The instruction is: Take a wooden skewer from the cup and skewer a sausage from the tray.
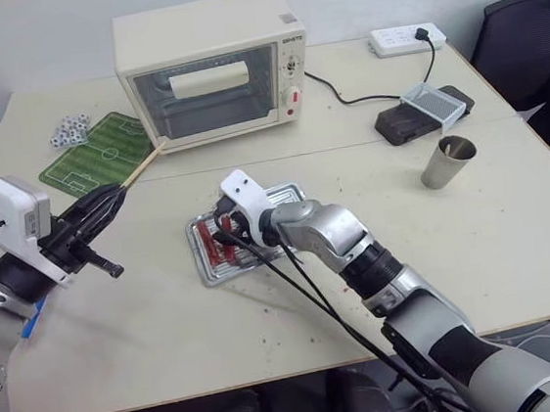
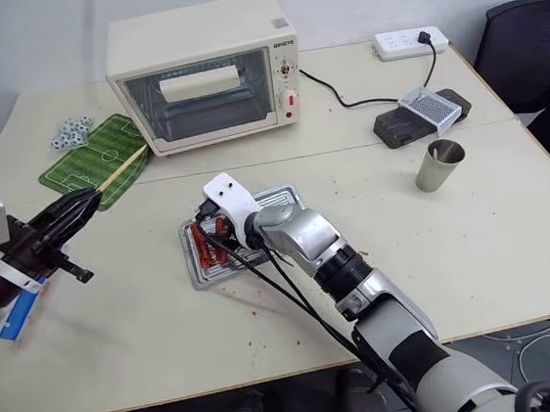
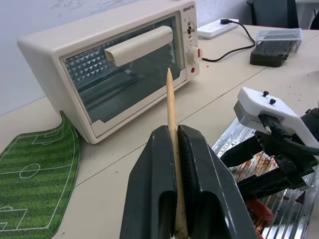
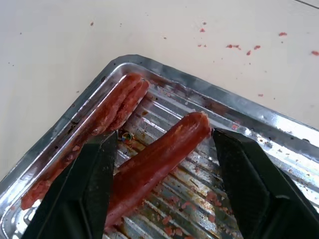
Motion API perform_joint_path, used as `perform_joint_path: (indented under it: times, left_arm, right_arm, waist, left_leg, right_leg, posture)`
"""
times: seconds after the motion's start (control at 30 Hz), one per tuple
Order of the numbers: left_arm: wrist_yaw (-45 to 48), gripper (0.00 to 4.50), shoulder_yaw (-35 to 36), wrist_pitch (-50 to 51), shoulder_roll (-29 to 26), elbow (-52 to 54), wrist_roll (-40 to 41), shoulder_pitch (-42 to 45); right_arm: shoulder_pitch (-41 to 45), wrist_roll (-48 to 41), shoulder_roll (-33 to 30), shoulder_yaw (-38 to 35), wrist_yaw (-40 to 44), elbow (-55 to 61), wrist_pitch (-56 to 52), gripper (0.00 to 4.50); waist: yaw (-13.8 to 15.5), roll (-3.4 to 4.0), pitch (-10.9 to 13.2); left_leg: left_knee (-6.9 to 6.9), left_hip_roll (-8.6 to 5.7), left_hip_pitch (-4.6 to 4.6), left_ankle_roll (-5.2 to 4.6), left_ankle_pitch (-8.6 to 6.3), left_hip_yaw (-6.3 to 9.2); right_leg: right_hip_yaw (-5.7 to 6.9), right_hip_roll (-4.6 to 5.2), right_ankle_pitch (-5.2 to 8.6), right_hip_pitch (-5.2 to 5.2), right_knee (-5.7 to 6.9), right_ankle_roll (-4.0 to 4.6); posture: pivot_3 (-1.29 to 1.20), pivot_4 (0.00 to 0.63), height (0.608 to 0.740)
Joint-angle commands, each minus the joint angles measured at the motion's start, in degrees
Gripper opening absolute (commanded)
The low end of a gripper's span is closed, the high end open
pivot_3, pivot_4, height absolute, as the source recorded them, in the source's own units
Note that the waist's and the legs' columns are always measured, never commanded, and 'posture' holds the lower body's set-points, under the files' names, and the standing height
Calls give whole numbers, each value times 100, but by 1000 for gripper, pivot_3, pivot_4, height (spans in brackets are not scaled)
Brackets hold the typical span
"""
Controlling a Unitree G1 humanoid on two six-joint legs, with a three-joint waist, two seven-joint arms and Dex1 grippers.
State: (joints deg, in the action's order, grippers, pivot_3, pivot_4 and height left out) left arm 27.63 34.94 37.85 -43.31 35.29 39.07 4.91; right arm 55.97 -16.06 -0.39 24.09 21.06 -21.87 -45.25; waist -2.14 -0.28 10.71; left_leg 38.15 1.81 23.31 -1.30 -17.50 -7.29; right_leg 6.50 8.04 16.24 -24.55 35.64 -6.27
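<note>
One sausage (image 4: 149, 164) between spread right claw (image 4: 164, 184), left claw (image 3: 175, 164) pinching skewer (image 3: 172, 124).

Shiny ribbed metal, smeared with brown grease, is being shown by the tray (image 4: 259, 124). A glossy, moist reddish skin is being seen on the sausage (image 4: 159, 159). Pale matt wood is being presented by the wooden skewer (image 3: 171, 107). Dull grey-beige metal is being shown by the cup (image 1: 446, 161), smooth cream enamel and glass by the toaster oven (image 1: 212, 70).
</note>
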Motion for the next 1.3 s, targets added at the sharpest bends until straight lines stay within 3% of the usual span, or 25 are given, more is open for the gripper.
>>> perform_joint_path:
  times: [0.03, 0.3, 0.37, 0.63, 0.73, 0.9, 1.07, 1.3]
  left_arm:
    - [-41, 0, 68, -105, -76, 77, 41, 110]
    - [-3, 0, -30, -118, -89, -18, 11, 243]
    - [9, 0, -48, -125, -102, -47, 6, 273]
    - [36, 0, -125, -198, -100, -113, -30, 325]
    - [34, 0, -168, -235, -93, -141, -53, 352]
    - [37, 0, -220, -303, -68, -159, -93, 341]
    - [63, 0, -296, -385, -33, -194, -152, 328]
    - [130, 0, -544, -536, -21, -389, -183, 504]
  right_arm:
    - [37, 213, 114, -30, 174, 124, 97, 3166]
    - [-141, 551, 168, -11, 421, 174, 63, 3166]
    - [-184, 613, 195, -18, 442, 182, 55, 2811]
    - [-210, 730, 272, -90, 522, 212, -10, 2811]
    - [-173, 748, 290, -129, 547, 189, -9, 2228]
    - [-126, 728, 341, -244, 554, 209, -99, 598]
    - [22, 618, 313, -412, 706, 450, -426, 598]
    - [559, 745, -861, 121, 2239, 1116, 0, 598]
  waist:
    - [-1, 0, 0]
    - [-4, -1, -1]
    - [-6, -1, -1]
    - [-7, -3, -2]
    - [-7, -3, -2]
    - [-12, -3, -2]
    - [-18, -4, -3]
    - [-3, -6, -4]
  left_leg:
    - [0, 0, 0, 0, 0, 0]
    - [0, 0, -1, 1, 0, 0]
    - [0, 0, -1, 1, 0, 0]
    - [0, 0, -2, 3, 1, 0]
    - [0, -1, -2, 3, 1, 0]
    - [0, -1, -2, 3, 1, -1]
    - [0, -1, -2, 4, 2, 0]
    - [2, -3, -2, 4, 2, 0]
  right_leg:
    - [0, 0, 0, 0, 0, 0]
    - [-1, -1, 0, 0, 1, 0]
    - [-1, -1, 0, 0, 1, 0]
    - [-2, -2, 0, 1, 2, 0]
    - [-3, -2, 0, 1, 2, 0]
    - [-3, -2, 0, 0, 3, 0]
    - [-3, -3, 0, 0, 5, 0]
    - [-4, -2, 0, -1, 5, 0]
  posture:
    - [0, 150, 740]
    - [0, 150, 740]
    - [0, 150, 740]
    - [0, 150, 740]
    - [0, 150, 740]
    - [0, 150, 740]
    - [0, 150, 740]
    - [0, 150, 740]
